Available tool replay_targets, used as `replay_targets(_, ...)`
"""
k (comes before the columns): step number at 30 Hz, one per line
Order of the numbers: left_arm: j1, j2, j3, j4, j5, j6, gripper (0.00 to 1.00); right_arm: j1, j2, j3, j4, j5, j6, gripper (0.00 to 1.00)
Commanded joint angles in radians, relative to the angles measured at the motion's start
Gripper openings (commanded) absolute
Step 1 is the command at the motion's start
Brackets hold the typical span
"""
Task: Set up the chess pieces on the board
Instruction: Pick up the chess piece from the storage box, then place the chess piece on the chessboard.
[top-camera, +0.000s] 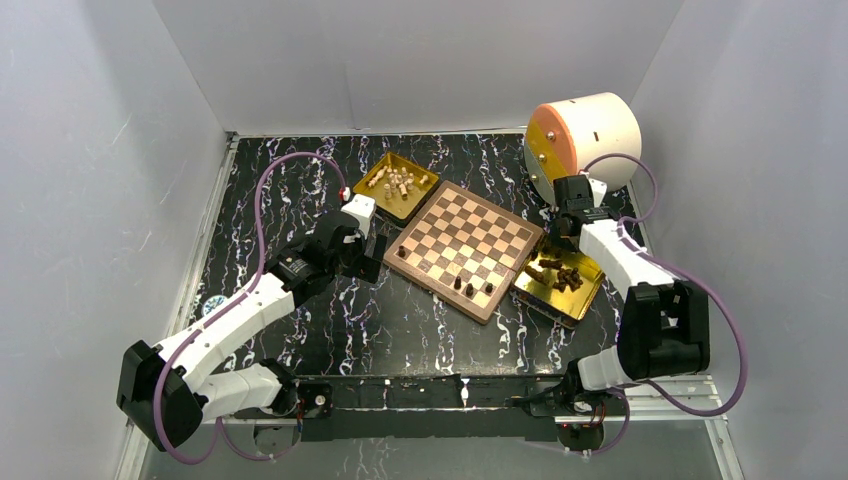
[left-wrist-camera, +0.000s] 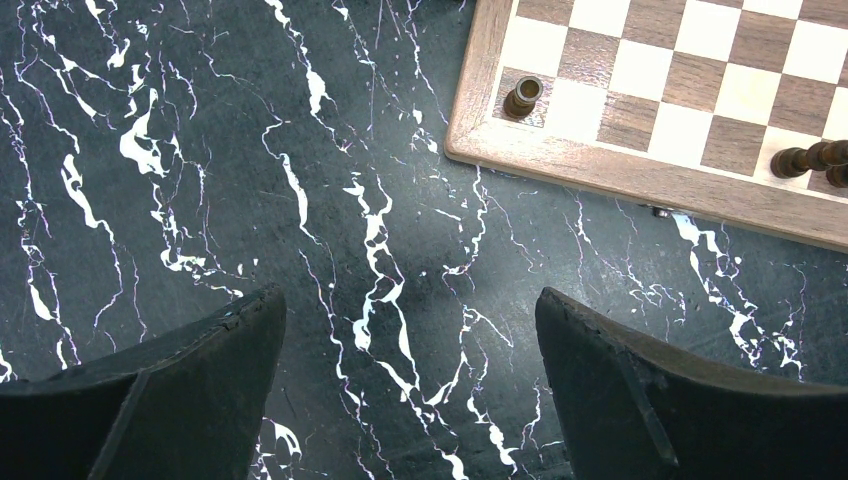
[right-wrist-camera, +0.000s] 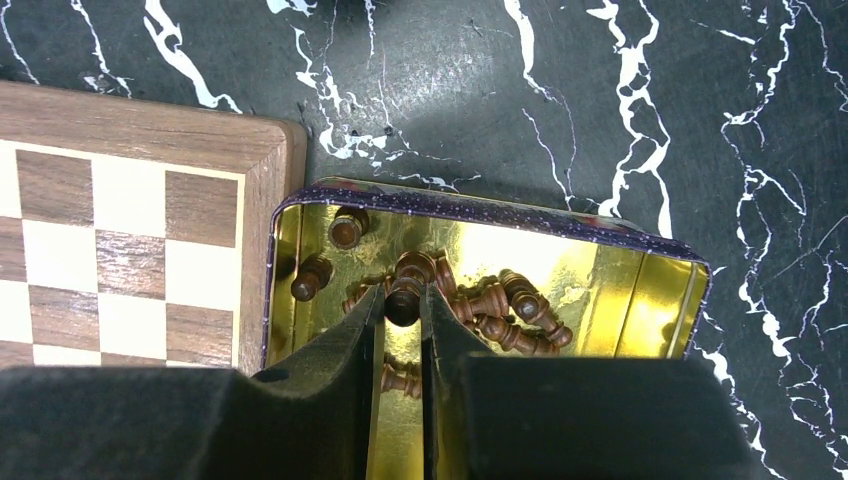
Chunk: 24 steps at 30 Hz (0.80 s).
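Several dark pieces (top-camera: 468, 289) stood on the board (top-camera: 465, 240), which lay turned like a diamond in the middle of the black marbled desk (top-camera: 400, 330); one of them stood alone on the corner square nearest to the left arm, the others close together by the near edge. The cream pieces (top-camera: 397, 182) lay loose in a gold tray (top-camera: 385, 163) just beside the far left side of the board. A second gold tray (right-wrist-camera: 640, 290), touching the right side of the board, held a heap of dark chessmen. The right pincer (right-wrist-camera: 403, 292) reached down into this tray and was pinching one dark piece (right-wrist-camera: 403, 308) between its fingers. The left pincer (left-wrist-camera: 408, 305) hung spread wide above the bare desk, near the corner with the lone piece, and held nothing. A white drum (top-camera: 590, 135) with an orange face stood at the far right.
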<state>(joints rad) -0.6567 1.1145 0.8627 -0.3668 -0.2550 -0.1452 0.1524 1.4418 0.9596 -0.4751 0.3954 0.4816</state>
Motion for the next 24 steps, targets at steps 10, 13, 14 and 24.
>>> replay_targets(10, -0.002, -0.033, 0.002, 0.007, -0.028, 0.006, 0.91, 0.025, -0.119, 0.135, -0.099, -0.076, 0.0, 0.17)
replay_targets(13, -0.003, -0.037, 0.002, 0.008, -0.035, 0.006, 0.91, 0.065, -0.131, 0.161, -0.108, -0.099, 0.011, 0.17)
replay_targets(14, -0.002, -0.039, 0.002, 0.008, -0.039, 0.006, 0.91, 0.08, -0.135, 0.169, -0.109, -0.102, 0.017, 0.17)
replay_targets(24, -0.002, -0.077, -0.003, 0.009, -0.094, 0.006, 0.91, 0.303, -0.099, 0.197, -0.049, -0.159, 0.083, 0.17)
